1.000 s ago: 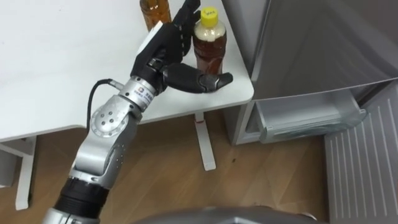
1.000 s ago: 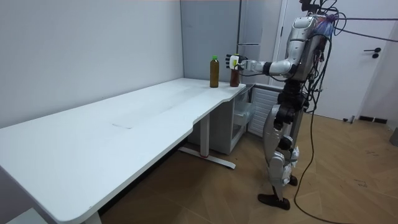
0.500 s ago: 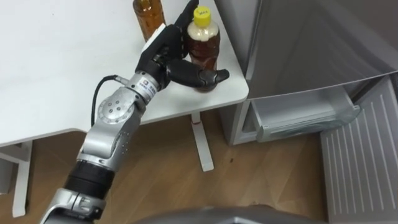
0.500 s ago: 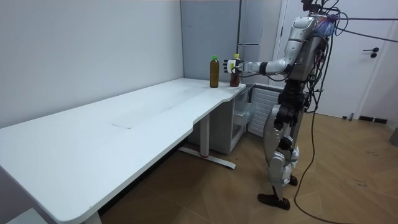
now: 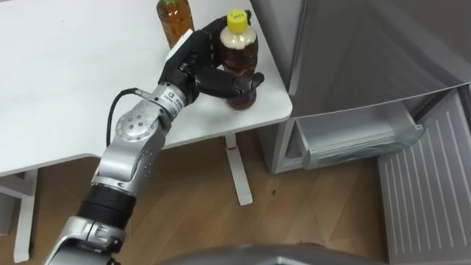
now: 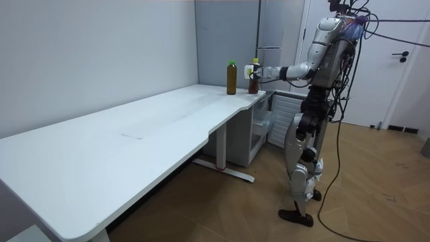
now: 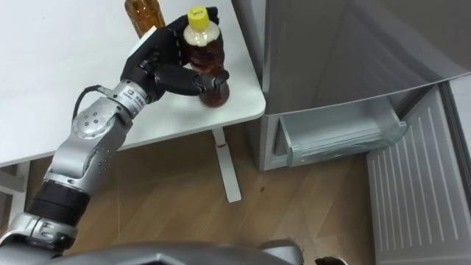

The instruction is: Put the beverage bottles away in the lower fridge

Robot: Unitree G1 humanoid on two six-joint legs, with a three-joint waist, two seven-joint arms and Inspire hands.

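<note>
1. Gripping with the black five-fingered left hand [image 5: 193, 65]; fingers curled behind, thumb wrapped across the front of the yellow-capped clear plastic bottle of brown drink [image 5: 240, 57]; closed round it, not spread.
2. Held upright at the corner of the white rectangular table [image 5: 66, 88]; base apparently resting on the table top; not yet lifted, as far as can be judged.
3. Judged as the pick-up step, with the grasp made; early in the task; no bottle visible inside the tall grey fridge [image 5: 353, 51] off the table's end.
4. Next, probably: lift clear of the table top; keep upright; carry out past the table's corner and down to the open pale fridge drawer [image 5: 360, 140], well below table-top level; likely needs a bend or a step, given the upright stance beside the table's end in the room view.
5. Counted: two bottles, the held one and a second amber plastic bottle [image 5: 174, 16], green-capped in the room view, just beside the first and further in on the table; one hand at work; one drawer open.
</note>
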